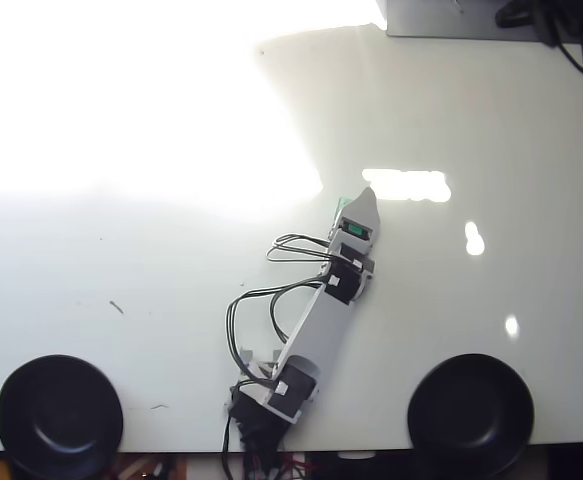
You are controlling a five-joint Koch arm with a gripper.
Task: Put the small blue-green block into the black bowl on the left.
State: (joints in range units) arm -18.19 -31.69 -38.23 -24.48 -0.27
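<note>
black bowl point(59, 417) sits empty at tabletop's point(121, 260) lower left, awaiting the drop | tool point(364, 198) directly over the small blue-green block point(343, 203), only a teal sliver showing at its left edge; jaws still wide open, just starting to close | second black bowl point(470, 415) lower right, unused
</note>
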